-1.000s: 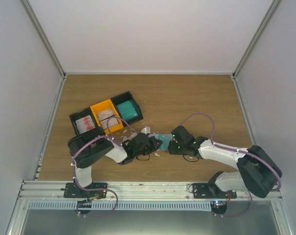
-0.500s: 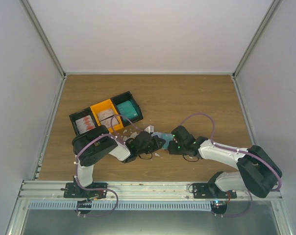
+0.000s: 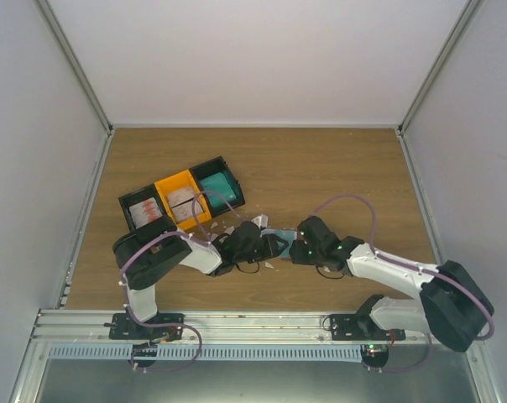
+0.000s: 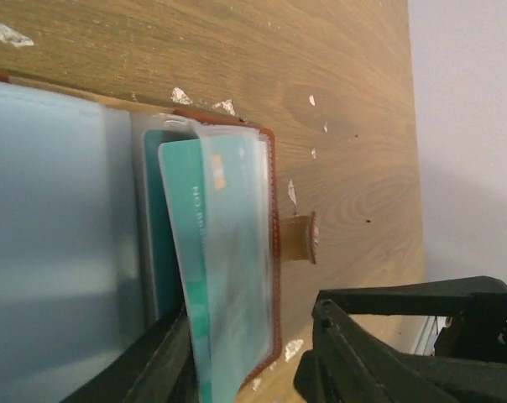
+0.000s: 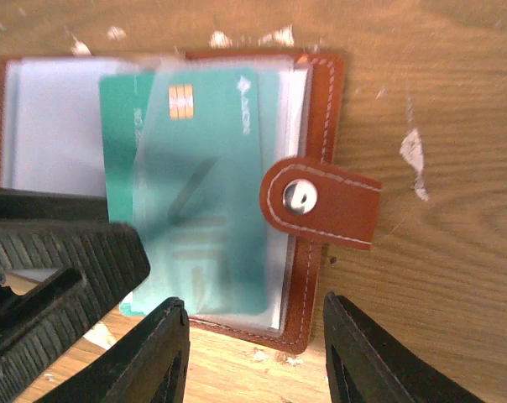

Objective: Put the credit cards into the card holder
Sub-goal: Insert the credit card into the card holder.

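Reddish-brown leather card holder point(image 5: 327, 92) lies open and flat on the wooden table point(image 3: 337, 168), near centre, between both grippers. Left gripper point(image 4: 252, 336): jaws partly open, gripping nothing; a teal credit card point(image 4: 207, 252), partly under a clear sleeve, lies between them. Right gripper point(image 5: 253, 302): jaws parted astride one edge of the holder, clamping nothing. Closing tab point(image 5: 321, 201) curls up unfastened off the table. Farther left, a row of bins point(image 3: 182, 200) contains stacked credit cards point(image 3: 218, 189).

Illumination was even and diffuse, shadows faint; the nearest clear sleeve point(image 4: 60, 210) was blurred in the left-wrist view.
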{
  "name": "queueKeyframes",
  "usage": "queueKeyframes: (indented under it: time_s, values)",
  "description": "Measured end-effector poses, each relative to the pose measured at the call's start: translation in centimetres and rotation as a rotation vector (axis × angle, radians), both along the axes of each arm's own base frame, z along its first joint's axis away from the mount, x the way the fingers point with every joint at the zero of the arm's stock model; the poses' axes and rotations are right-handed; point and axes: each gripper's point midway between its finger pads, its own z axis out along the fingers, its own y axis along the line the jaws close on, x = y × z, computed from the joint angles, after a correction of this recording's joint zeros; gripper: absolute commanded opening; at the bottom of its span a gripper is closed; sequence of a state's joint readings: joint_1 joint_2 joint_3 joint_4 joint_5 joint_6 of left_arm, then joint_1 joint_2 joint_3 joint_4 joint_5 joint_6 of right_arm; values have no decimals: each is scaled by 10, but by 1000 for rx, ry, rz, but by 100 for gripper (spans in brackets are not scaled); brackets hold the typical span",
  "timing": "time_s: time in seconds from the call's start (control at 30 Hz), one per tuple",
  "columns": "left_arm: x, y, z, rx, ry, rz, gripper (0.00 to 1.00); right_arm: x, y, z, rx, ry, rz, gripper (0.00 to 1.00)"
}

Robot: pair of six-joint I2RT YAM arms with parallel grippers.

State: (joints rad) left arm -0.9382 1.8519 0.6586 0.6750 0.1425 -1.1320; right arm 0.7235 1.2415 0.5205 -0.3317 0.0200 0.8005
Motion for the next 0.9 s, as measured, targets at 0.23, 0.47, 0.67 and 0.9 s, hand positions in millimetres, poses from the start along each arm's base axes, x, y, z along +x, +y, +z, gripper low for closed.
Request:
queueKeyframes:
  time_s: [0.23, 0.47, 0.67, 0.9]
  values:
    - [0, 8, 18, 89, -14, -9, 62, 9, -8, 25, 28, -84, -55, 52]
    - [2, 17, 9, 205, 7, 0, 67, 15, -10, 28, 48, -95, -77, 54]
    - [5, 17, 11, 257, 6, -6, 68, 15, -1, 16, 65, -52, -53, 46]
    - [4, 34, 5, 358, 15, 17, 51, 13, 6, 8, 86, -14, -33, 42]
